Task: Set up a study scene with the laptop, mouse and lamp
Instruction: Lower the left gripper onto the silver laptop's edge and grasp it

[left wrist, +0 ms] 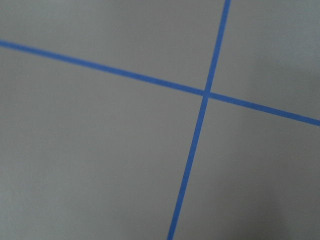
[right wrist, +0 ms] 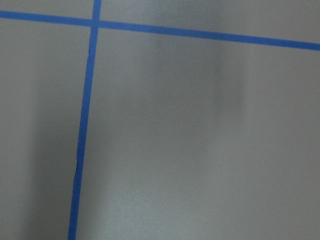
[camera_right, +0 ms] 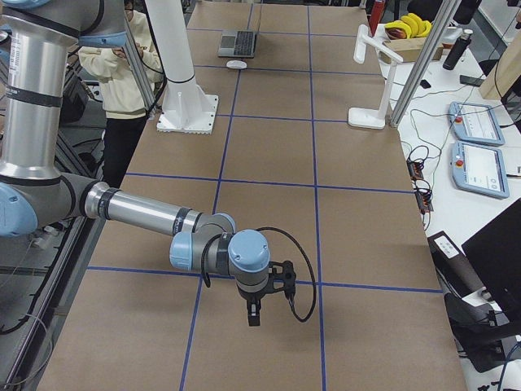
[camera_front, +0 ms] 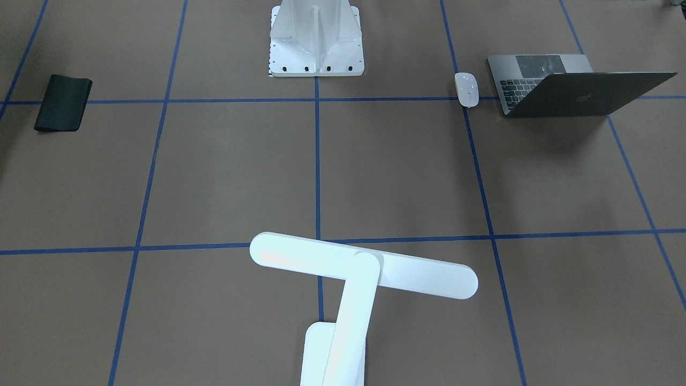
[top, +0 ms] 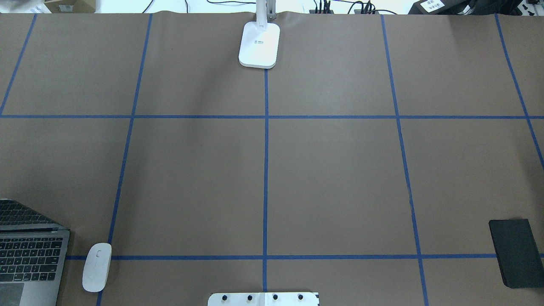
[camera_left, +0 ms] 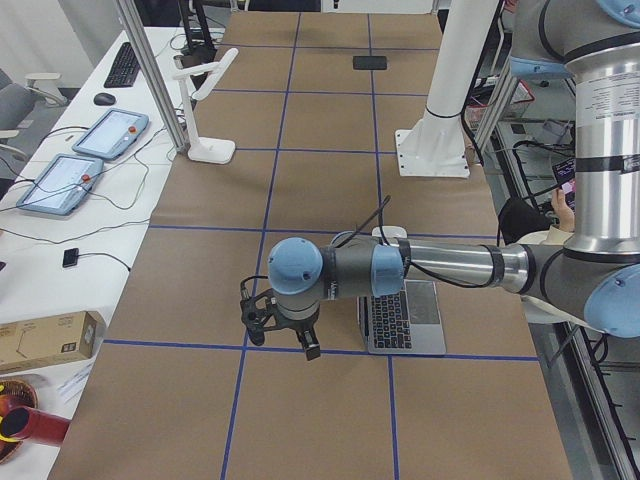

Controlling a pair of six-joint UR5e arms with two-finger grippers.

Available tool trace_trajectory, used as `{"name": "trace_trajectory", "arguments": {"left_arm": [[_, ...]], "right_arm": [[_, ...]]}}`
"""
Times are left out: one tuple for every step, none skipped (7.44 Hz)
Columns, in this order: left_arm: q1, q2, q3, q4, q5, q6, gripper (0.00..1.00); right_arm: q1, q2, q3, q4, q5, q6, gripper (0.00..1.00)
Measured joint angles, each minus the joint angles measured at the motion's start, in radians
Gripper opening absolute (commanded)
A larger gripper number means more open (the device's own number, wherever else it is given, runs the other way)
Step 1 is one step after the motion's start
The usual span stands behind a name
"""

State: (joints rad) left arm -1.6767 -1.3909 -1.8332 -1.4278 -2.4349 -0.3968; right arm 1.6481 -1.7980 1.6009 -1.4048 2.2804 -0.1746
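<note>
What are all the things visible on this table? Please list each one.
laptop: 1, grey, open, robot's left, near edge
mouse: 1, white, beside the laptop, not touching
lamp: 1, white, far edge, middle
mat: 1, black, robot's right, near edge
pedestal: 1, white, near edge, middle
tape lines: several, blue, grid on the brown table
left claw: 1, black, over the table's left end, opening unclear
right claw: 1, black, over the table's right end, opening unclear

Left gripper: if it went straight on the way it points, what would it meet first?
The table: the left gripper points down, and its wrist view shows only bare brown cover with a blue tape crossing. Nothing else seems to lie in that line, though its height is unclear.
</note>
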Motion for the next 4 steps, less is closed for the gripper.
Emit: {"name": "trace_trajectory", "arguments": {"left_arm": [[0.002, 0.075, -0.073, 0.000, -0.014, -0.124, 1.00], [0.002, 0.130, -0.117, -0.001, -0.046, -0.226, 1.00], [0.005, 0.157, -0.135, -0.002, -0.078, -0.322, 1.00], [0.015, 0.168, -0.143, -0.004, -0.112, -0.417, 1.00]], "right_arm": [[-0.004, -0.006, 0.002, 0.001, -0.004, -0.002, 1.00], [-0.006, -0.015, 0.003, 0.002, -0.004, -0.004, 1.00], [-0.006, -0.025, 0.007, 0.004, -0.003, -0.006, 1.00], [-0.007, -0.032, 0.012, 0.005, -0.002, -0.006, 1.00]]}}
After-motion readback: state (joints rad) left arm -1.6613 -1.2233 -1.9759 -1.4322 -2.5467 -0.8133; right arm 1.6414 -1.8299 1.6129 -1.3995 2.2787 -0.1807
